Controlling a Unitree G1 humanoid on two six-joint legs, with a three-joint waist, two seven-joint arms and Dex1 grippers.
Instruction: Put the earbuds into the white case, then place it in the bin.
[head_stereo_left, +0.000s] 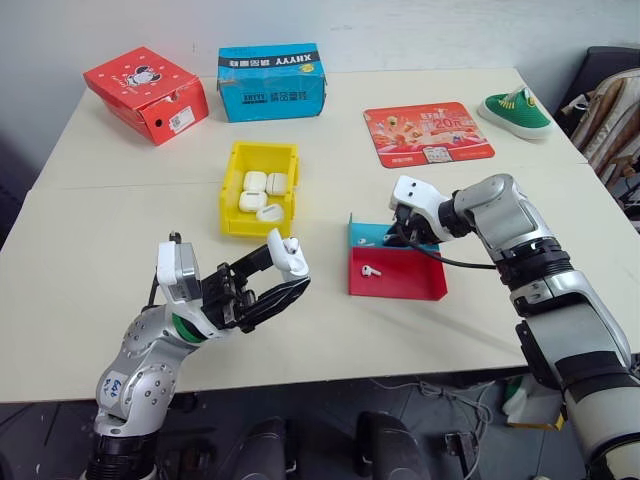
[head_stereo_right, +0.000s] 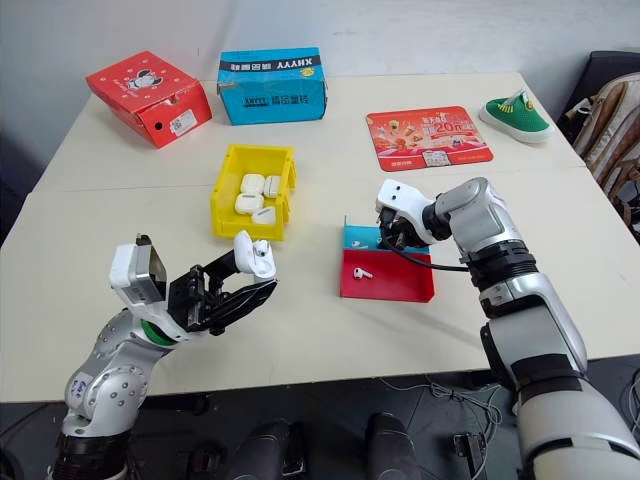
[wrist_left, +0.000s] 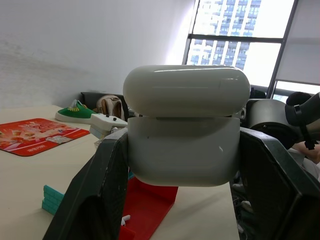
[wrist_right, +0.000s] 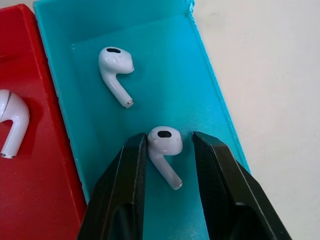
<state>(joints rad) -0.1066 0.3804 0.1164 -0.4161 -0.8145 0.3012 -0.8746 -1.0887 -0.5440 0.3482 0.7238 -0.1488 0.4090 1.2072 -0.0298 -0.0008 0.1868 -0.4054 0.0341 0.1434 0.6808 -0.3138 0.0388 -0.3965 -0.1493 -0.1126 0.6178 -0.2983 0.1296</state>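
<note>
Nearest of all, at the near left, the left claw (head_stereo_left: 262, 278) is raised above the worktop (head_stereo_left: 120, 250) and clamped on the white case (head_stereo_left: 291, 256), one black finger pressing each side. The case sits upright with its hinged lid uppermost; the left wrist view shows a seam between lid and body, though whether the lid is fully shut cannot be told. It seems to be held up and steady like this so an earbud can be brought to it.

Farther back, left of centre, stands the yellow bin (head_stereo_left: 234, 190), already holding several other white cases. This is where the held case must finally go, and it lies a short way beyond the left claw. Behind it, at the far edge, rest a red box (head_stereo_left: 145, 92) and a blue box (head_stereo_left: 272, 82).

Right of centre lies a shallow tray (head_stereo_left: 400, 282), red at its near part and blue at its far part. One earbud (head_stereo_left: 371, 270) lies on the red part. The right claw (wrist_right: 167, 167) reaches down into the blue part, its fingers straddling another earbud (wrist_right: 165, 145) lying on the tray floor; one finger looks to touch it while a gap shows at the other, so it is not yet pinched. A third earbud (wrist_right: 115, 67) lies just to the left of it.
</note>
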